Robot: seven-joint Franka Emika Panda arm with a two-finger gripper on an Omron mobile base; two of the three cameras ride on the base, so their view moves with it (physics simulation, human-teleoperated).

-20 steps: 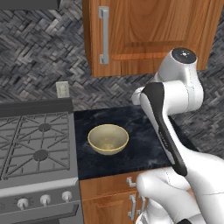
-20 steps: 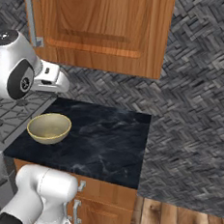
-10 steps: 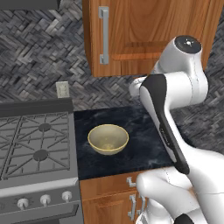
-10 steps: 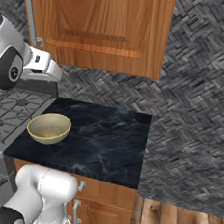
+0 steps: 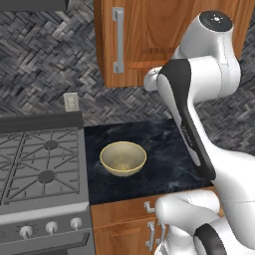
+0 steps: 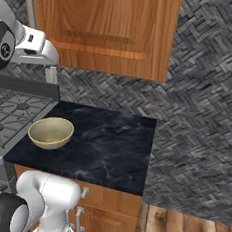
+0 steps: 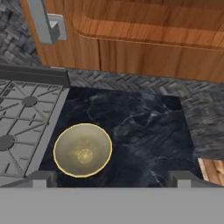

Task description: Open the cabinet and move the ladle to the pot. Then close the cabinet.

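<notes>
Wooden cabinet (image 5: 164, 40) door flush shut; hand (image 7: 111, 177) wide, above counter (image 7: 144, 131).

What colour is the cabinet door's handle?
Silver-grey, a vertical bar handle on the warm-brown cabinet door; clearest in the left base view.

You have a black counter (image 5: 164, 149) beside the stove (image 5: 35, 164); one bowl (image 5: 123, 158) sits near its stove-side edge, toward the front.

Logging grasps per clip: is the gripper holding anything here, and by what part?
Nothing is held: the gripper is open, above the counter.
</notes>
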